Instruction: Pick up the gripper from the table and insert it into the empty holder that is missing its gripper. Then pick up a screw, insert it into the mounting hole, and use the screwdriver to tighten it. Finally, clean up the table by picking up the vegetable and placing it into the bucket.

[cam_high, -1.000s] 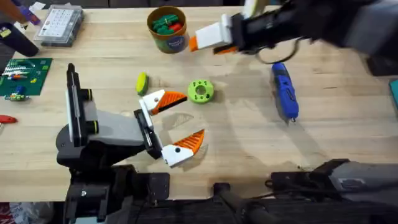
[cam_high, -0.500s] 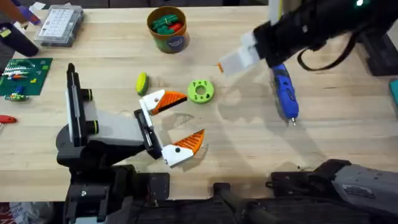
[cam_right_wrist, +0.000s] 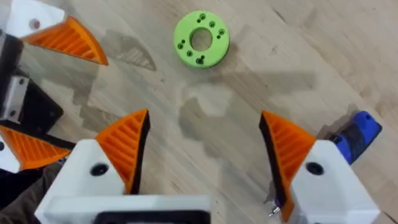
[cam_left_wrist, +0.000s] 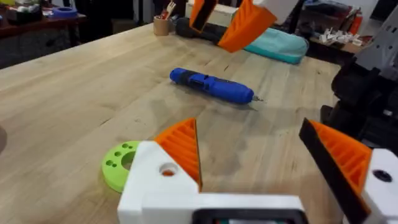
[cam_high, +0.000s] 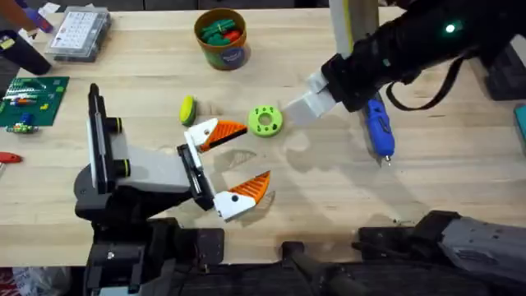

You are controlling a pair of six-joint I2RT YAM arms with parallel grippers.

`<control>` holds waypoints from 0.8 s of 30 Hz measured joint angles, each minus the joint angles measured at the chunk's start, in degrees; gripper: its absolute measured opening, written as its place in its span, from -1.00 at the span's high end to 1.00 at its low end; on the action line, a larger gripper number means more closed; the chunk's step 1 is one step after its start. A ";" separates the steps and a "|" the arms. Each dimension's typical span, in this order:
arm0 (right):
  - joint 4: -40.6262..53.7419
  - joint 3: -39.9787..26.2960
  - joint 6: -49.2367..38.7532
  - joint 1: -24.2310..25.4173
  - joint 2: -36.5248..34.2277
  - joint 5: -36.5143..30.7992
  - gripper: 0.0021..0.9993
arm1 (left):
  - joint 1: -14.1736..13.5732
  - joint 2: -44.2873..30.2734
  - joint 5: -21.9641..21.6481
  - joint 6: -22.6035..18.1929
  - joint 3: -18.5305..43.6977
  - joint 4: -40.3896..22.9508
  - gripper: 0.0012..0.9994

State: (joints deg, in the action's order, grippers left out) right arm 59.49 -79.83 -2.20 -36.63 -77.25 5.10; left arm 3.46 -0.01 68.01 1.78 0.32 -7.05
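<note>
My left gripper [cam_high: 256, 153] is held open above the table, and both of its white brackets carry orange pads. The near bracket's mounting hole [cam_left_wrist: 166, 169] shows orange inside. My right gripper [cam_high: 308, 103] hangs open and empty over the wood just right of a green disc [cam_high: 265, 120]. In the right wrist view this gripper [cam_right_wrist: 205, 149] has the disc [cam_right_wrist: 201, 38] ahead of it. The blue screwdriver [cam_high: 376, 123] lies to the right, under the right arm. The bucket [cam_high: 222, 51] at the back holds green and red pieces. A loose orange gripper and a screw are out of view.
A small yellow-green object [cam_high: 187, 108] lies left of the disc. At the back left are a clear parts box [cam_high: 78, 33] and a green circuit board [cam_high: 29, 100]. Open wood lies between the disc and the screwdriver.
My right arm has swung from beside the bucket down toward the table's middle, bringing its gripper close to the green disc. The left arm and the objects have not moved.
</note>
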 joint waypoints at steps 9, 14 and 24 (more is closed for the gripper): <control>3.31 -0.07 0.02 -0.03 -4.96 -0.37 -0.98 | 0.00 0.01 0.00 0.02 0.00 0.00 -0.97; 4.57 -0.07 0.03 -0.94 -11.15 -0.48 -0.98 | 0.00 0.00 0.00 0.01 0.00 0.00 -0.97; 4.50 -0.07 -1.30 -3.55 -12.92 0.13 -0.98 | 0.00 0.00 0.00 0.00 0.00 0.00 -0.97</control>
